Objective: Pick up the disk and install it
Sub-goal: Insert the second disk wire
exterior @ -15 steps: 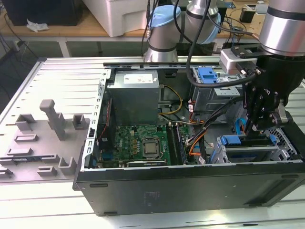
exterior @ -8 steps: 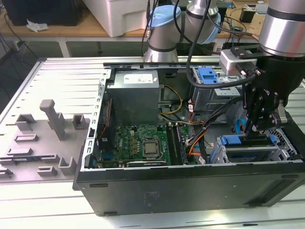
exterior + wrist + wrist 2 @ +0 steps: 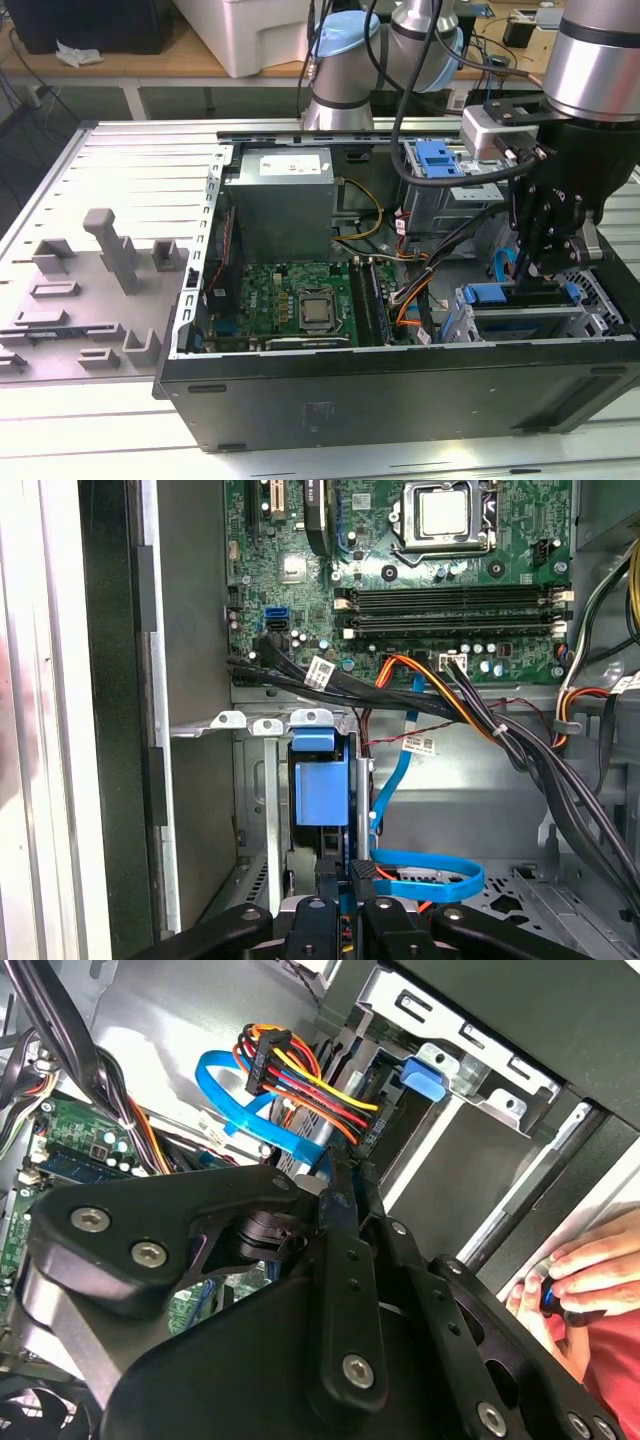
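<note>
One blue-framed disk (image 3: 322, 790), upright in bay

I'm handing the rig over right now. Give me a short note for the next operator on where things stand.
Pincer: low inside the case, at the drive bay, right at the disk's near end. The grip can't be judged from these views.
Disk: on edge in the bay slot, blue frame toward the first wrist camera.
Done: disk picked up and brought into the bay.
Left: I can't tell whether it is fully seated, so confirm that.
Note: a person's hand is close beside the case in the second wrist view.
</note>
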You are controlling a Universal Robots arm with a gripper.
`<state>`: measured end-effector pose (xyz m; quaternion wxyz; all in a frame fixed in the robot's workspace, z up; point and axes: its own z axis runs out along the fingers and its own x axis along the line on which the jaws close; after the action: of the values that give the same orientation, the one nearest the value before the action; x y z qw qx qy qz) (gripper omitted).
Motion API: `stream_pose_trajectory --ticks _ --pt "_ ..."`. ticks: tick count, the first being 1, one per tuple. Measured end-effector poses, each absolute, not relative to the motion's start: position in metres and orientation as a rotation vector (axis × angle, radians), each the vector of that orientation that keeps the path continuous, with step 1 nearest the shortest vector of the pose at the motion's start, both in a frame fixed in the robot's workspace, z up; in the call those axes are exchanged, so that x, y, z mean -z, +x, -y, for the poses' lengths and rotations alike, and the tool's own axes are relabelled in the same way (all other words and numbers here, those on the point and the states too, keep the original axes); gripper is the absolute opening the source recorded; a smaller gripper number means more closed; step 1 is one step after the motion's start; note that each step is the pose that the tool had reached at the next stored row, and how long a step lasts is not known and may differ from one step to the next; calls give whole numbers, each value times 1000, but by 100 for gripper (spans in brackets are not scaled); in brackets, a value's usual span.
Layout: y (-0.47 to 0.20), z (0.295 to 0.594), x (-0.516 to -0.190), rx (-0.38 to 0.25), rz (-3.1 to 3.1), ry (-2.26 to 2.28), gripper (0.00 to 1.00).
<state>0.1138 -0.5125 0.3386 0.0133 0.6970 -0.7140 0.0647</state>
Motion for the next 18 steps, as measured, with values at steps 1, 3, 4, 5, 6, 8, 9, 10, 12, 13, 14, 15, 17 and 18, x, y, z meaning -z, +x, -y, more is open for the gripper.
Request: stream_pose_trajectory --ticks 1,3,4,5,6,8,9,10,12,13,14,15,17,18 --pt "114 512 -338 -202 2224 2171 16" --pt "114 512 -338 -203 2224 2171 16" --pt "114 512 -337 -203 2224 2171 16" --pt "114 512 -337 -203 2224 2171 16" --pt "114 512 -337 -203 2224 2171 16" --pt "114 512 -337 -203 2224 2171 16" --pt "114 512 -337 -203 2224 2171 16" --pt "114 512 -337 -203 2224 2171 16" --pt "114 512 -337 -203 2223 2171 16" --pt "114 512 -337 -203 2224 2171 16" --pt "114 512 -337 -203 2224 2171 16" --pt "114 512 -337 -203 2224 2171 16" --pt "114 512 -337 -203 2223 2171 16" --pt "114 512 -337 -203 2224 2171 16"
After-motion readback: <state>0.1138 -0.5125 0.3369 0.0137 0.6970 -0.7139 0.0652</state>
